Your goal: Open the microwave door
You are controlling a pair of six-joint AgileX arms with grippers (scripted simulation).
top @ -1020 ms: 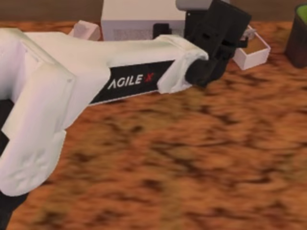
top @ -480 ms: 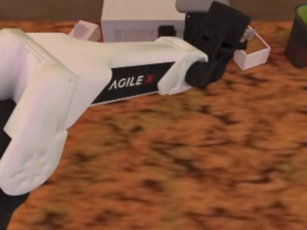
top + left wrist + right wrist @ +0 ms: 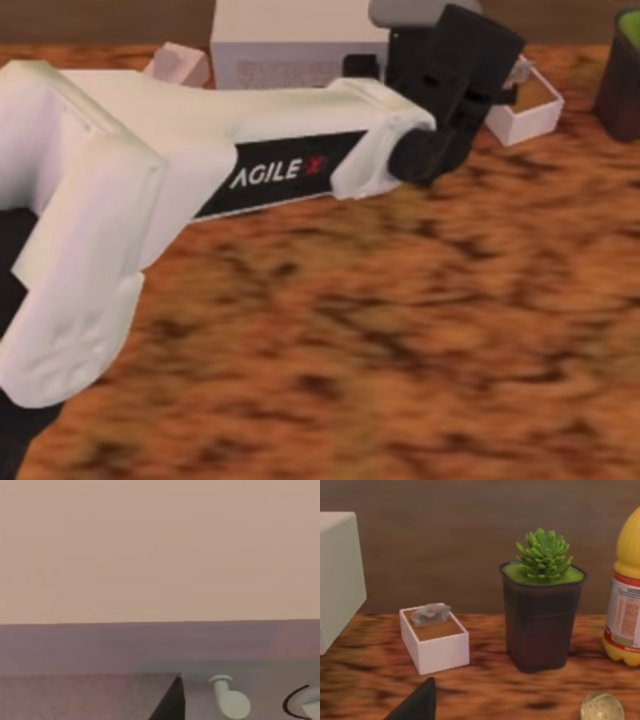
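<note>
The off-white microwave (image 3: 300,35) stands at the table's far edge, left of centre. Below its top shows a strip of the microwave door (image 3: 285,72) with its speckled mesh window. My left arm reaches across from the left, and its black left gripper (image 3: 452,88) sits against the microwave's front right part. In the left wrist view a pale pinkish surface fills most of the picture, with a slim pale handle (image 3: 227,700) close by and the rim of a knob (image 3: 304,706). The microwave's side (image 3: 337,580) also shows in the right wrist view, where a dark part of my right gripper (image 3: 417,705) hangs over the table.
A small white open box (image 3: 525,108) with a brown inside sits right of the microwave. A dark pot (image 3: 540,620) holding a green plant stands farther right, then a yellow bottle (image 3: 626,590) and a round golden object (image 3: 602,707). A small pale box (image 3: 180,65) is left of the microwave.
My left arm and gripper have crept slightly to the right along the microwave's front. Nothing else has moved.
</note>
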